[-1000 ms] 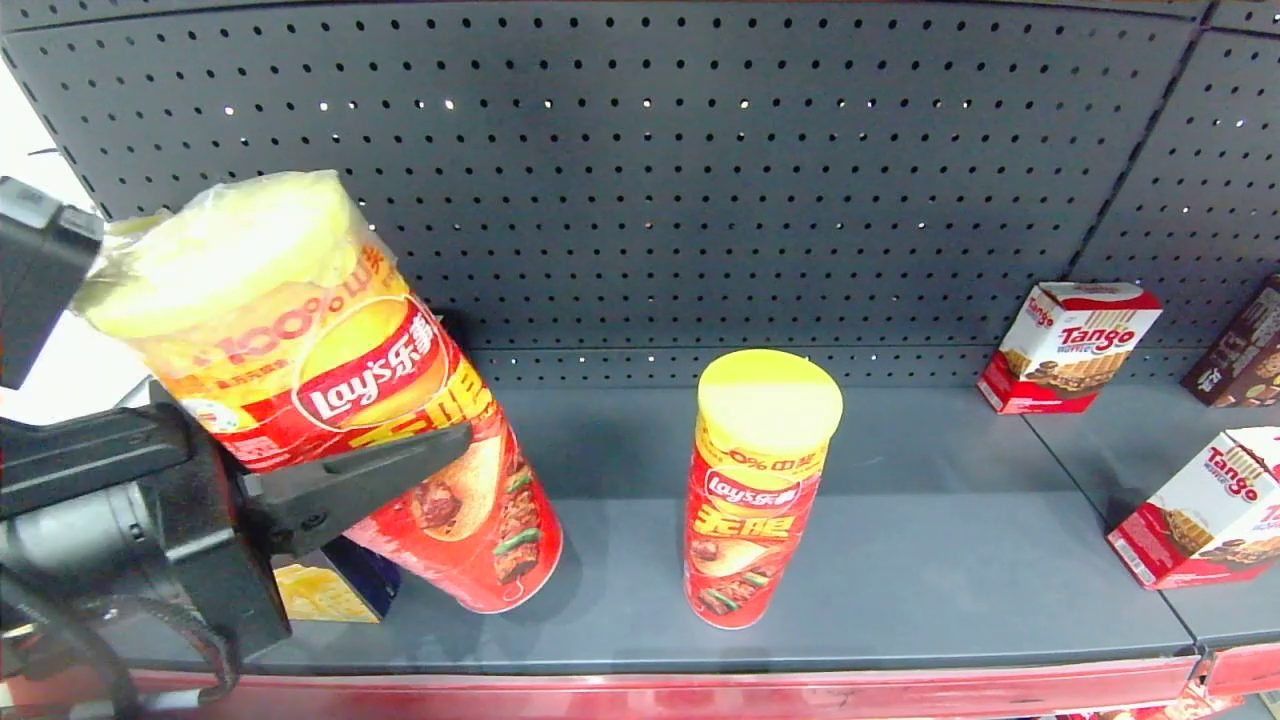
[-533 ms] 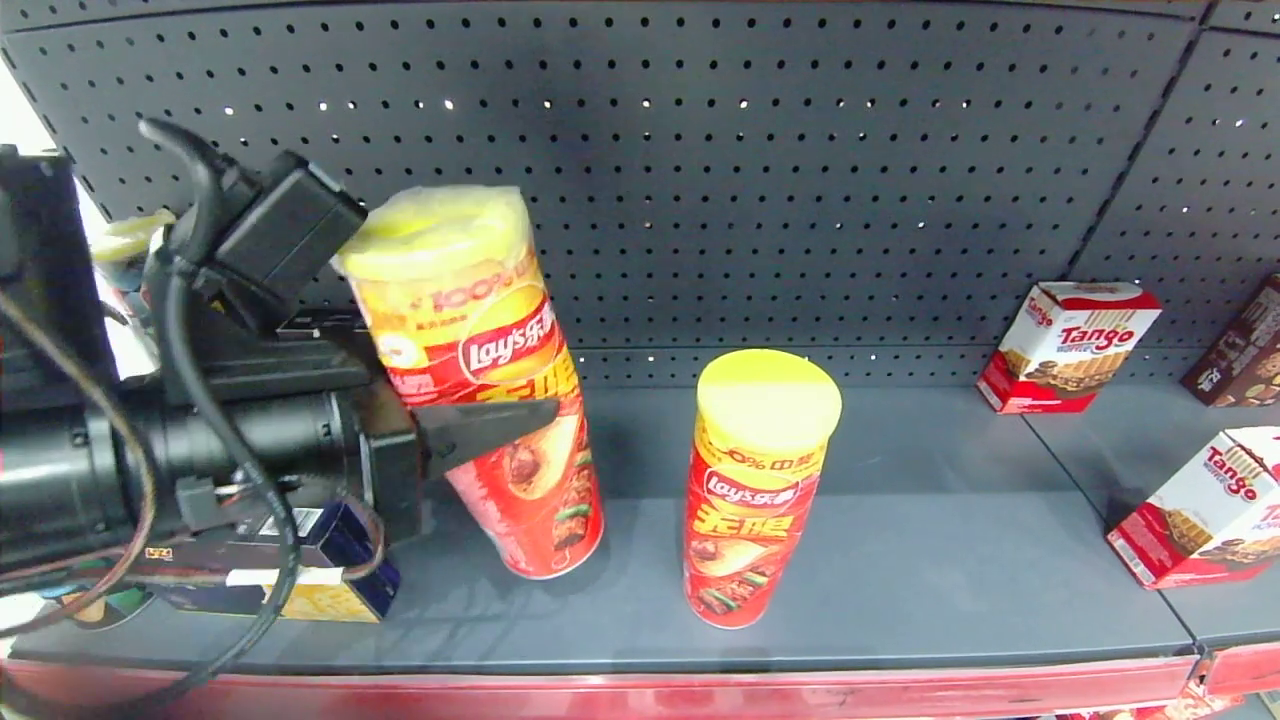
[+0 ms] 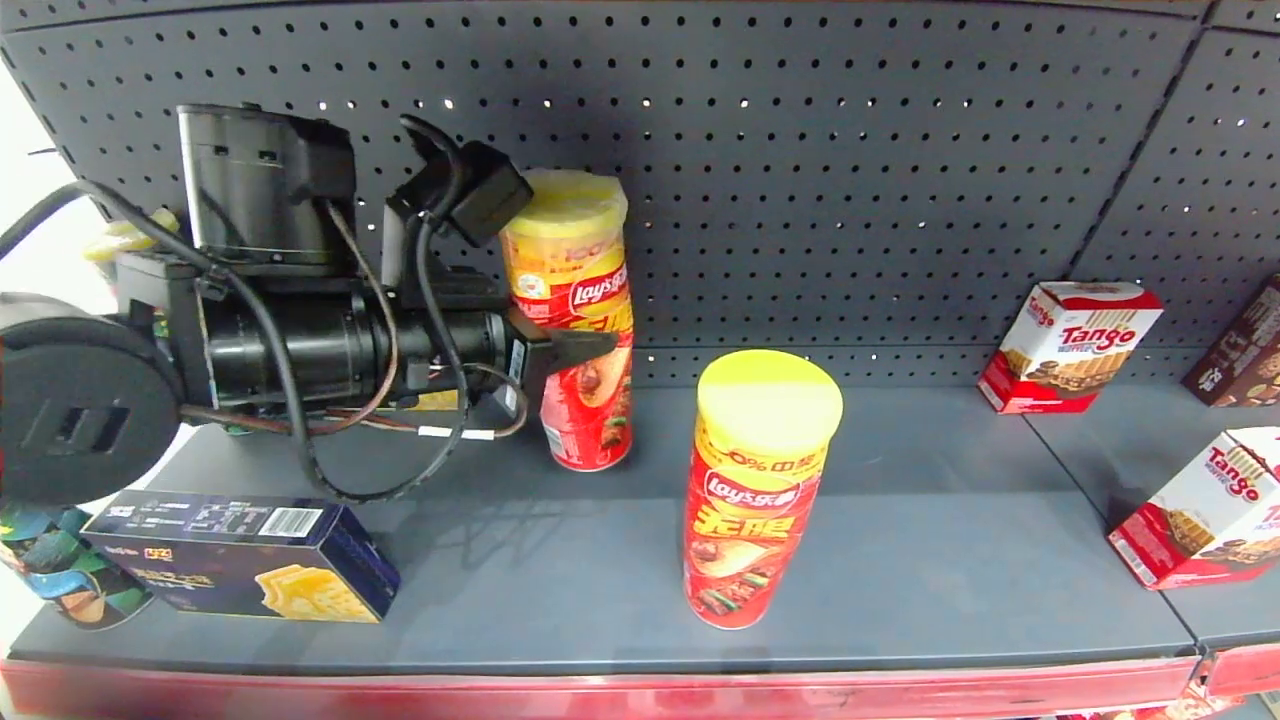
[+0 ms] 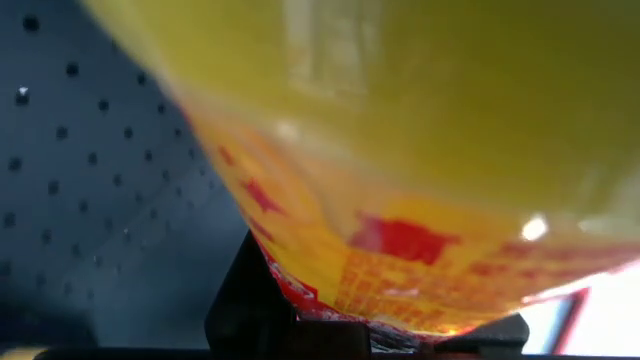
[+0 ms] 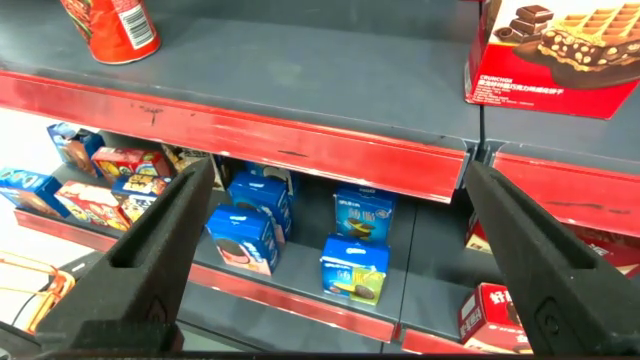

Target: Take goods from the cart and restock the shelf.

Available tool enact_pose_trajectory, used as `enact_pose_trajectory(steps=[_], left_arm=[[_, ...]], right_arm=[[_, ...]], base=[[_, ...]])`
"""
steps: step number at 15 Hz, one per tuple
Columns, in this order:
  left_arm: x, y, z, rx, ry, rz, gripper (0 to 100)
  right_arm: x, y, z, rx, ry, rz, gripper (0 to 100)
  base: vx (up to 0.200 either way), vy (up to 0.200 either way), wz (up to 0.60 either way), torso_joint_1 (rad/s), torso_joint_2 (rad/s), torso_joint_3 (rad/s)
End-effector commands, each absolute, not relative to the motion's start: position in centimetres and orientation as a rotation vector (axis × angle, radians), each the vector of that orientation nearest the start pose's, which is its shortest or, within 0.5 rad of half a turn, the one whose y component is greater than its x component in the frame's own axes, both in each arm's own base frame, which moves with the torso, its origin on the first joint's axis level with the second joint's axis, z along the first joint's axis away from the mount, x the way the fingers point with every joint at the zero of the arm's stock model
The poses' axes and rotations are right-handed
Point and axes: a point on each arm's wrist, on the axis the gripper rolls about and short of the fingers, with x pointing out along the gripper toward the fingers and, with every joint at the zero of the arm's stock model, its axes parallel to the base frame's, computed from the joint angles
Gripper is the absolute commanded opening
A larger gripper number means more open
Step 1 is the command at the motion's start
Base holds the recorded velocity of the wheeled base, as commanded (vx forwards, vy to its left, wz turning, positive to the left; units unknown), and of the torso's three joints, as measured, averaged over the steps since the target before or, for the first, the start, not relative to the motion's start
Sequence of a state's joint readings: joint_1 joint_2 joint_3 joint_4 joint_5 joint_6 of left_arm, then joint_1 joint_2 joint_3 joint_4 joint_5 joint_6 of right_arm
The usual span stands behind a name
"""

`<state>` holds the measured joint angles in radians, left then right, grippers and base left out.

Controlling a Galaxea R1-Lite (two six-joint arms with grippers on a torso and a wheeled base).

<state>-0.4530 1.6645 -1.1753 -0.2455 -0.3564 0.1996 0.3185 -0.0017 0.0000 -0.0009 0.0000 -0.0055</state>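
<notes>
Dark grey pegboard (image 3: 800,180) backs a grey shelf (image 3: 950,560) with a red front edge. The left gripper (image 3: 575,345) reaches in from the shelf's left end, clamped on a red and yellow chips can (image 3: 570,260). One black finger (image 3: 560,348) crosses the can's middle. The can stands upright near the shelf's back edge, left of centre, its long axis vertical and its yellow lid up. Whether its base rests on the shelf board or hangs just above it cannot be told. In the left wrist view the can's yellow lid (image 4: 400,120) is seen at close range, with the pegboard behind it.

A second chips can (image 3: 760,490) of the same kind stands upright nearer the front edge, about mid-shelf and well apart from the held one. A dark blue box (image 3: 240,555) lies flat near the front left corner, just beside a round printed tin (image 3: 60,575) at the shelf's left end. At the right end, a red and white wafer box (image 3: 1075,345) leans at the back, another (image 3: 1200,515) sits nearer the front on the neighbouring board, and a dark brown box (image 3: 1245,350) shows at the far edge.

The right gripper (image 5: 340,175) hangs low in front of the shelving, its two black fingers spread wide apart and holding nothing. Beyond it runs the red shelf edge (image 5: 250,125), and blue snack boxes (image 5: 355,250) stand on the shelf below.
</notes>
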Motion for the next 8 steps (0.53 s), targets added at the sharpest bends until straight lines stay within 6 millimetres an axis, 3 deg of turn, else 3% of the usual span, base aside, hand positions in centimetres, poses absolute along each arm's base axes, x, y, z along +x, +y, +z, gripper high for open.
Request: enact_pose_trajectory(steps=[1, 8], left_arm=[[30.6, -15.9, 24.9, 0.203, 0.188, -0.834, 0], [33.0, -18.0, 23.8, 0.205, 0.179, -0.86, 0]], right_arm=[[-2.2, -0.7, 7.6, -0.006, -0.002, 0.319, 100], [-2.2, -0.7, 7.5, -0.006, -0.001, 0.319, 100]], base=[[0.0, 0.0, 0.0, 0.0, 0.0, 0.0], [0.0, 0.0, 0.0, 0.0, 0.0, 0.0]])
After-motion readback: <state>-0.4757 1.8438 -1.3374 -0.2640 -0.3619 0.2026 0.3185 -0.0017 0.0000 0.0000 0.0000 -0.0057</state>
